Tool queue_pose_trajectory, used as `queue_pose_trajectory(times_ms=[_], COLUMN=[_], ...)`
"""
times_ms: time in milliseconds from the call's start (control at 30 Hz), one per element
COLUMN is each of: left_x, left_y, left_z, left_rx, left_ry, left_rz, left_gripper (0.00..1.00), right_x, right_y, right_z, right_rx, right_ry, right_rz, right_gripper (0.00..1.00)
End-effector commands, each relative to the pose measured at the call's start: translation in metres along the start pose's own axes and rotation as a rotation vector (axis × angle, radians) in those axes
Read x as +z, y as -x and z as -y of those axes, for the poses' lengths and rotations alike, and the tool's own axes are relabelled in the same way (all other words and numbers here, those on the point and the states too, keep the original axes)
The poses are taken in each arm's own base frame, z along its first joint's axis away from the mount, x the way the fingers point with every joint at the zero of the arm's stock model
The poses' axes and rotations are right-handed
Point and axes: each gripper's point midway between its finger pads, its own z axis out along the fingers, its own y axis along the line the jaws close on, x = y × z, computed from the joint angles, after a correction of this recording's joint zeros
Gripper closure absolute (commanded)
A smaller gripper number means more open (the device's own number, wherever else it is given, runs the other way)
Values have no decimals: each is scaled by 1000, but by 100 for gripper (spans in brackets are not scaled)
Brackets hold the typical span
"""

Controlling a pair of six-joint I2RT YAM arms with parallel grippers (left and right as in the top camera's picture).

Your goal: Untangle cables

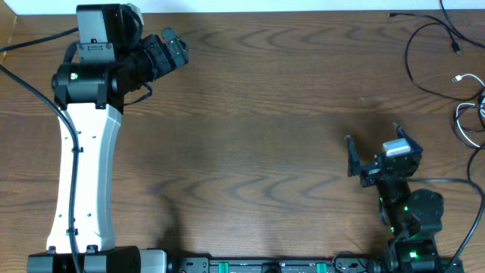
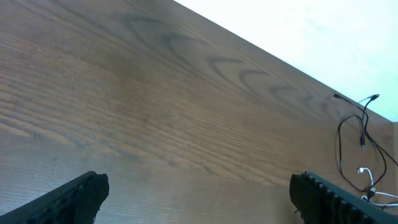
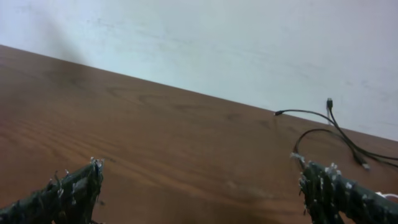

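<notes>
The cables lie at the table's far right edge. The black cable (image 1: 411, 54) runs in long loops, and the white cable (image 1: 464, 115) curls below it with a pale plug end; where they cross is hard to make out. My left gripper (image 1: 180, 44) is far off at the top left, open and holding nothing. In the left wrist view that gripper (image 2: 199, 186) faces bare wood, with the black cable (image 2: 340, 144) in the distance. My right gripper (image 1: 371, 133) is open, left of the cables and apart from them. In the right wrist view, the black cable (image 3: 323, 117) lies beyond the open right gripper (image 3: 199, 168).
The brown wooden table (image 1: 265, 114) fills the view. The white left arm (image 1: 83, 174) lies along the left side. Thick black arm wires run past both arm bases. A pale wall (image 3: 217, 43) rises behind the table's far edge.
</notes>
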Motion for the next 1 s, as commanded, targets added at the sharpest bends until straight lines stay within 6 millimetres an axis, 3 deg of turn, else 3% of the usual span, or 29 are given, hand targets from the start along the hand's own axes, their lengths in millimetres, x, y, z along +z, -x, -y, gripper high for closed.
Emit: queue_pose_trajectory(times_ms=[0, 467, 600, 967], left_x=[-2, -2, -2, -2], left_y=[6, 6, 6, 6], left_z=[0, 0, 0, 0], left_rx=[10, 10, 10, 10], left_ry=[7, 7, 7, 7], left_rz=[16, 16, 16, 15], left_gripper=[2, 2, 2, 2], right_x=[-5, -16, -18, -19], right_y=[-13, -47, -69, -75], right_z=[-6, -14, -17, -17], right_rx=[-9, 0, 10, 12], right_ry=[19, 38, 51, 46], right_rz=[18, -55, -143, -168], right_gripper=[1, 1, 1, 1])
